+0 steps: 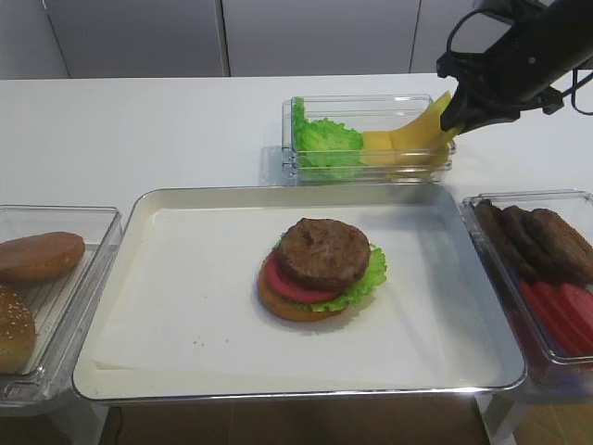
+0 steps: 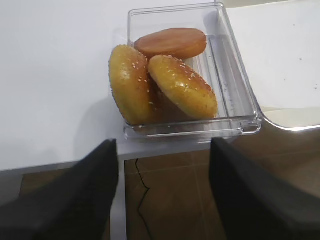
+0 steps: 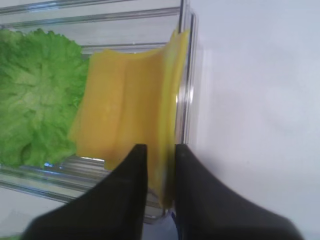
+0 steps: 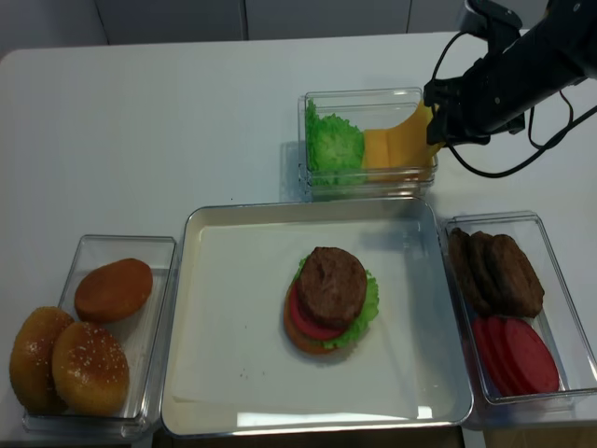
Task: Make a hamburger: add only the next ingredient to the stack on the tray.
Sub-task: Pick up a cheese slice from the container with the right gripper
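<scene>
The hamburger stack [image 1: 322, 269] of bun base, tomato, lettuce and brown patty sits near the middle of the paper-lined metal tray [image 1: 185, 306]. The yellow cheese slice [image 3: 125, 110] lies in a clear bin behind the tray, its right edge curled up against the bin wall. My right gripper [image 3: 160, 150] reaches down at that bin's right end [image 1: 454, 120], closing on the raised edge of the cheese. Off the table's front left edge, my left gripper [image 2: 162, 145] hangs open and empty, just short of the bun bin.
Ruffled lettuce [image 1: 326, 141] shares the cheese bin [image 1: 371, 171]. At the right, a clear bin [image 1: 547, 278] holds brown patties and tomato slices. The left bin [image 4: 93, 336] holds loose bun halves. The right arm's cable [image 4: 504, 168] loops over the table.
</scene>
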`<act>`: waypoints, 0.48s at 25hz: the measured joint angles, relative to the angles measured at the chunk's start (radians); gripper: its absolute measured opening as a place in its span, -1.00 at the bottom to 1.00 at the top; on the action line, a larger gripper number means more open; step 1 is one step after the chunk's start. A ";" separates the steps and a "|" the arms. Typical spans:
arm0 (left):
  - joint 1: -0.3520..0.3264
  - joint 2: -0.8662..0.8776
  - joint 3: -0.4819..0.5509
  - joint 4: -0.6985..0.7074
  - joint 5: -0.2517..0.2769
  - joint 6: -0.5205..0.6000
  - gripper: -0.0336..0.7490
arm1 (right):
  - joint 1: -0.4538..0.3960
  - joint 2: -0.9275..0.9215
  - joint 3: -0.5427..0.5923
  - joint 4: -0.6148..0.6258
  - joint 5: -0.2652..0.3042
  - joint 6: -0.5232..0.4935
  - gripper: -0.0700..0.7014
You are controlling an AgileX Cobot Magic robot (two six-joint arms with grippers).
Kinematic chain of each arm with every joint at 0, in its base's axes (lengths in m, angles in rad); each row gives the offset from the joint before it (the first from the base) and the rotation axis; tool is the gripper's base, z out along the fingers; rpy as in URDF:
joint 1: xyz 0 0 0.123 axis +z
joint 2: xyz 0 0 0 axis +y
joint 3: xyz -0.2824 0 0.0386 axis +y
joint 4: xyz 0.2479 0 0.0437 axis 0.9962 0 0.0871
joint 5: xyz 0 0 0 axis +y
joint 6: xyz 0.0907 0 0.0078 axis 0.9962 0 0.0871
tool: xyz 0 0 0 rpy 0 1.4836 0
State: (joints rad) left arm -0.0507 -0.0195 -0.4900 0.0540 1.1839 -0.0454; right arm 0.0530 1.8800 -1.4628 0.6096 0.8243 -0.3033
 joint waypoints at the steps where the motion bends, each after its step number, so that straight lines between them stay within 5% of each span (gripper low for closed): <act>1: 0.000 0.000 0.000 0.000 0.000 0.000 0.18 | 0.000 0.000 0.000 0.000 0.000 0.000 -0.55; 12: 0.000 0.000 0.000 0.000 0.000 0.000 0.18 | 0.000 -0.004 0.000 0.000 0.004 0.000 -0.71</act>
State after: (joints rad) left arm -0.0507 -0.0195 -0.4900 0.0540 1.1839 -0.0454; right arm 0.0530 1.8763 -1.4628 0.6096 0.8279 -0.3033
